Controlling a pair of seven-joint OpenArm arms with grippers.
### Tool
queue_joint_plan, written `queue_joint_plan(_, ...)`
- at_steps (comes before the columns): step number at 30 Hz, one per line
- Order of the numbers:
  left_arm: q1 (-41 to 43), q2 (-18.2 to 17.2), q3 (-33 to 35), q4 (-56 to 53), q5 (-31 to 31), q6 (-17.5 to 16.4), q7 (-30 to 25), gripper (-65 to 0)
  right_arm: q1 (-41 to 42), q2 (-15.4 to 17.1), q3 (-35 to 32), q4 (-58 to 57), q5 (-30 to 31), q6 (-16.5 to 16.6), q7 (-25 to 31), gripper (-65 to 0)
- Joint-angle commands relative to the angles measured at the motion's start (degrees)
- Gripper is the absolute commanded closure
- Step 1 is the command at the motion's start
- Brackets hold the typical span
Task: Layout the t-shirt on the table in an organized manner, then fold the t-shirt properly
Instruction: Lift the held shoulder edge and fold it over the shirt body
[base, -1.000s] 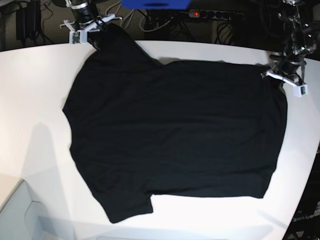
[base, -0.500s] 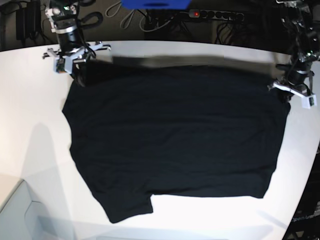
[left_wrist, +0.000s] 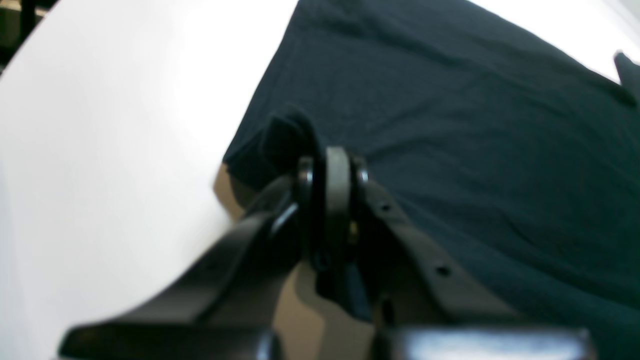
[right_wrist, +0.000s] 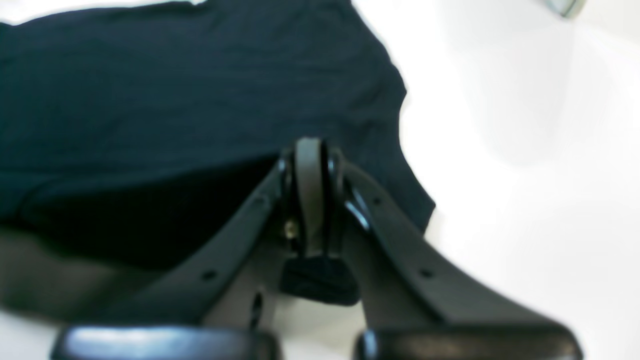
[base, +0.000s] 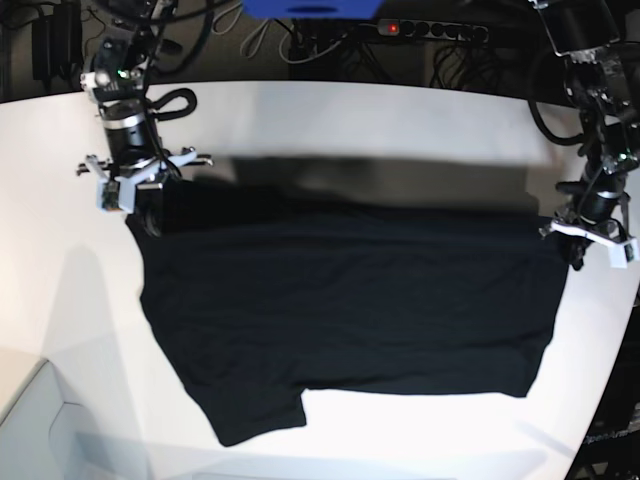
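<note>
1. Both arms have dragged the t-shirt's (base: 350, 300) far edge toward me, folding it over.
2. Left gripper (base: 590, 228) and right gripper (base: 135, 188) clamped tight on shirt corners.
3. Shirt sits mid-table (base: 400, 110); fold approx half done, imo.

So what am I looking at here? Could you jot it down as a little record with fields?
Item: black t-shirt, spread across a white table
Far edge: lifted off the tabletop and pulled toward the near side
Near edge: lies flat, one sleeve showing at the near left corner
Left tool: shut on the shirt's far corner, on the right of the base view
Right tool: shut on the opposite far corner
Stage: a lengthwise fold seems under way, not yet laid down
</note>
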Motion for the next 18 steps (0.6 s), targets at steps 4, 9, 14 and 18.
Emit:
queue_joint_plan(4, -3.97, -0.86, -0.33, -3.18, -0.16, 0.08, -0.98, 0.0, 3.78, 0.77, 0.01, -2.96, 0.4, 0.2, 1.14, 0.0)
queue_joint_plan(9, -7.83, -0.86, -0.33, -8.19, -0.16, 0.08, -0.98, 0.0, 7.65, 2.09, -0.16, -8.77, 0.4, 0.2, 1.14, 0.0)
queue_joint_plan(14, -11.7, -1.3, 3.63, -13.55, -0.16, 0.08, -0.98, 0.0, 10.55, 3.76, -0.34, -13.78, 0.4, 0.2, 1.32, 0.0)
queue_joint_plan(18, -14.96, -1.3, 6.62, -17.86, -0.16, 0.08, -1.24, 0.0, 12.31, 4.03, -0.16, -16.94, 0.4, 0.2, 1.4, 0.0)
